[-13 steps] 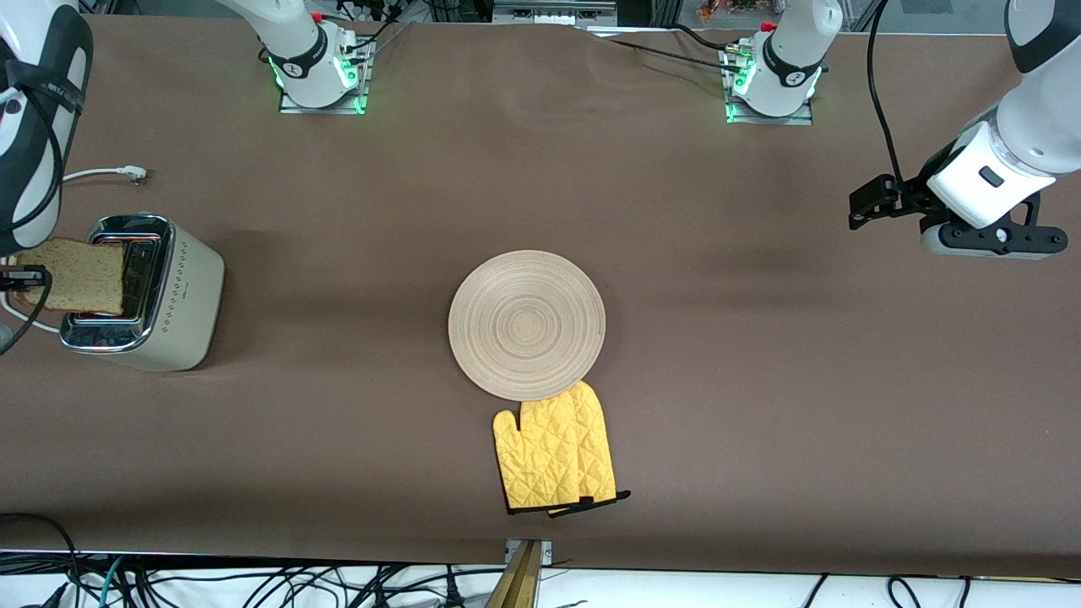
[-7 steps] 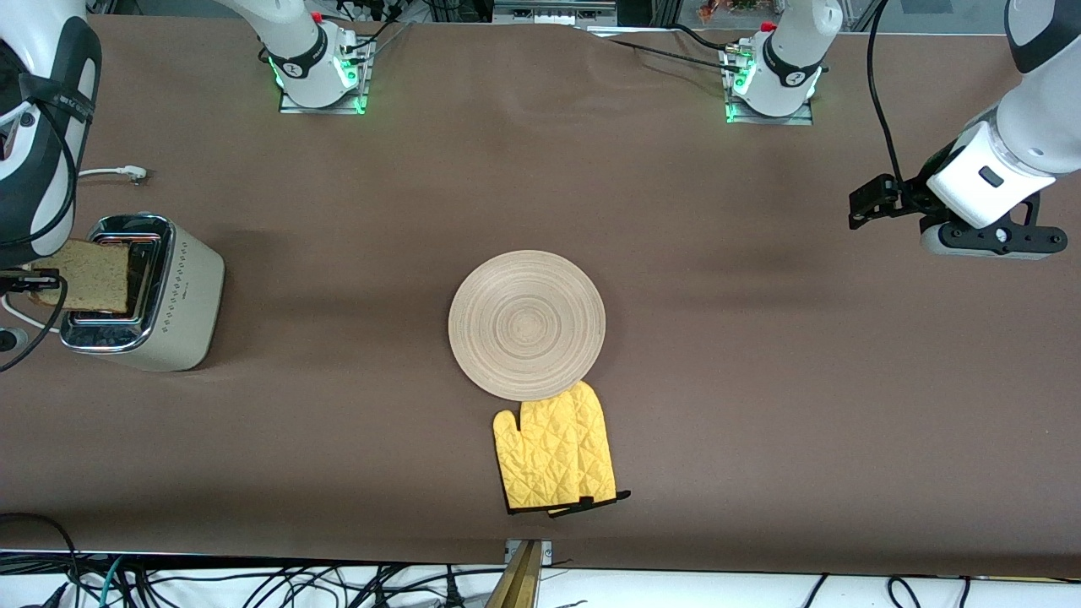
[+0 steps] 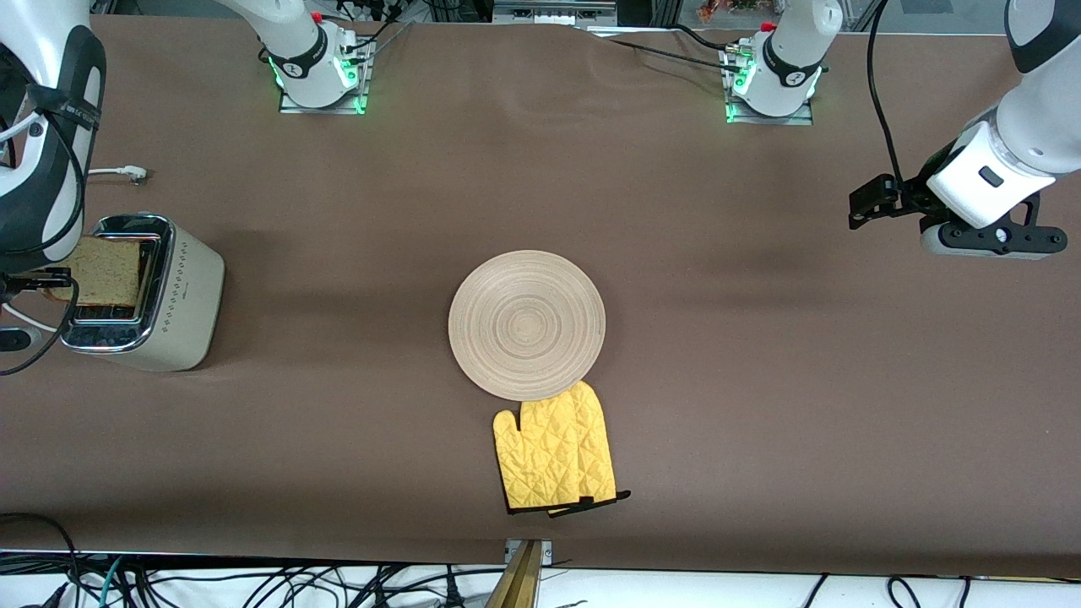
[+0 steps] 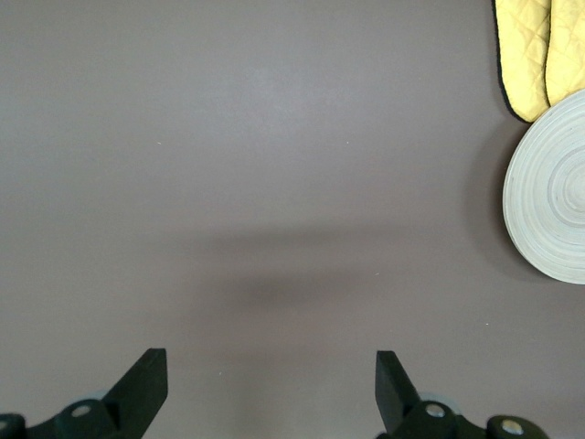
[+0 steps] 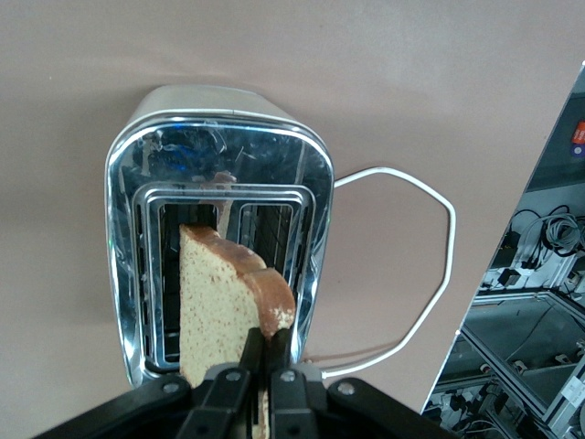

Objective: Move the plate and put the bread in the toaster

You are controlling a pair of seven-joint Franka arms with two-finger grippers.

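The cream toaster (image 3: 160, 304) with a chrome top stands at the right arm's end of the table; the right wrist view shows its two slots (image 5: 219, 265). My right gripper (image 3: 38, 283) is shut on the bread (image 3: 105, 272), pinching its crust edge (image 5: 265, 311), and holds the slice upright, partly down in one slot. The pale wooden plate (image 3: 527, 324) lies flat at the table's middle and shows in the left wrist view (image 4: 553, 206). My left gripper (image 3: 878, 203) is open and empty, up over bare table at the left arm's end; its fingertips (image 4: 146, 375) frame only table.
Two yellow quilted oven mitts (image 3: 553, 452) lie nearer the front camera than the plate, their tips touching or under its rim. The toaster's white cord (image 5: 430, 274) loops on the table beside it, its plug (image 3: 127, 173) farther from the camera.
My right gripper has lowered the bread, which now sits deeper in the toaster slot. The left arm, plate and mitts have not moved.
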